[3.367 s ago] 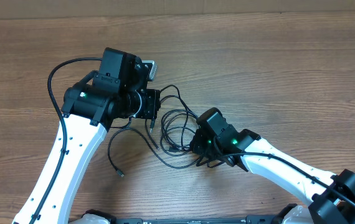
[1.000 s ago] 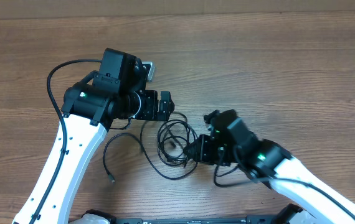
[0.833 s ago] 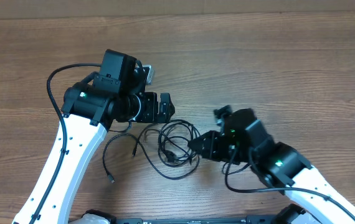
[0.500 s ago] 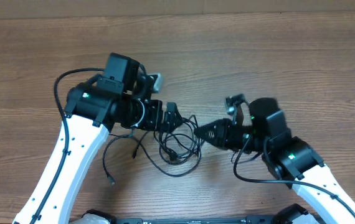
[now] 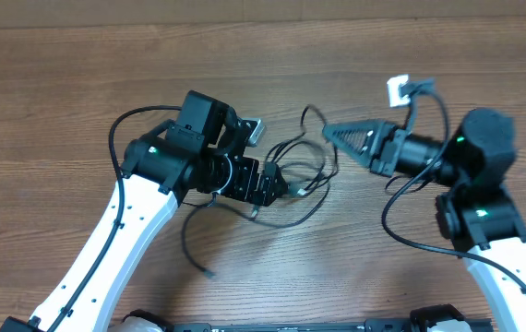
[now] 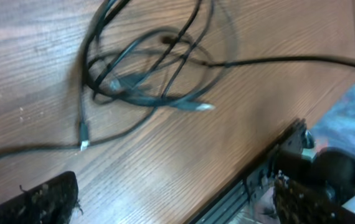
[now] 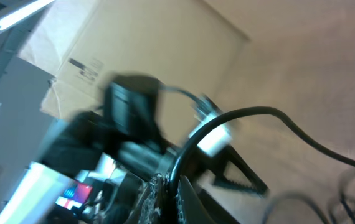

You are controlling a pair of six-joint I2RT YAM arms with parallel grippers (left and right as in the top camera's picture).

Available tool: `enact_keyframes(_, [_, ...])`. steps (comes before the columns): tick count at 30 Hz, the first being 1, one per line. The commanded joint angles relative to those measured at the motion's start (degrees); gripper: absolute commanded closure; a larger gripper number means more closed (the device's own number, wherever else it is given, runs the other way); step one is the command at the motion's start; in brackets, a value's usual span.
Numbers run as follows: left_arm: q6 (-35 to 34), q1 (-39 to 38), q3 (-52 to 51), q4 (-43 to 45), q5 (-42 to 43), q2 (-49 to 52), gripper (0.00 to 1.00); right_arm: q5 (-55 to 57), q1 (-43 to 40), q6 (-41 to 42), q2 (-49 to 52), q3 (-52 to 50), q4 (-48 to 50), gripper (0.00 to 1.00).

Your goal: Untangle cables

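Note:
The cables (image 5: 302,175) lie as a loose black tangle on the wooden table between the two arms. One strand rises from the tangle to my right gripper (image 5: 331,132), which is shut on it above the table. In the right wrist view the gripper (image 7: 172,194) pinches that black cord (image 7: 252,113), and the cord arcs away to the right. My left gripper (image 5: 270,183) stands open just left of the tangle and holds nothing. In the left wrist view the looped cables (image 6: 145,73) and a silver plug (image 6: 201,107) lie beyond the gripper's wide-apart fingers (image 6: 43,198). A loose tail ends at a plug (image 5: 209,274).
A cardboard wall (image 5: 245,9) runs along the table's far edge. Thick black arm cables loop beside the left arm (image 5: 120,129) and the right arm (image 5: 401,217). A dark rail (image 5: 291,326) lines the near edge.
My right gripper has swung up and to the right, drawing a strand out of the tangle. The tangle slid right, and the left arm followed it rightward with its gripper now open.

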Motion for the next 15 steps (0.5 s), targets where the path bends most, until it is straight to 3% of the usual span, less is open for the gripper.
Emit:
enact_keyframes(1, [-11.1, -0.3, -5.1, 7.7, 0.7, 0.6, 0.00, -2.4, 0.0, -0.7, -0.9, 6.5, -1.2, 0.96])
enact_keyframes(5, [-21.7, -2.3, -9.9, 20.3, 0.7, 1.1, 0.01, -2.4, 1.0, -0.7, -0.9, 9.3, -3.6, 0.96])
enact_keyframes(9, [-28.0, -6.8, -12.7, 31.7, -0.2, 3.0, 0.00, -2.4, 3.4, -0.7, -0.9, 9.5, -3.6, 0.96])
enact_keyframes(15, [-40.3, -11.9, -12.8, 36.1, -14.1, 10.4, 0.01, 2.5, 7.2, -1.7, -0.9, 10.4, -3.4, 0.96])
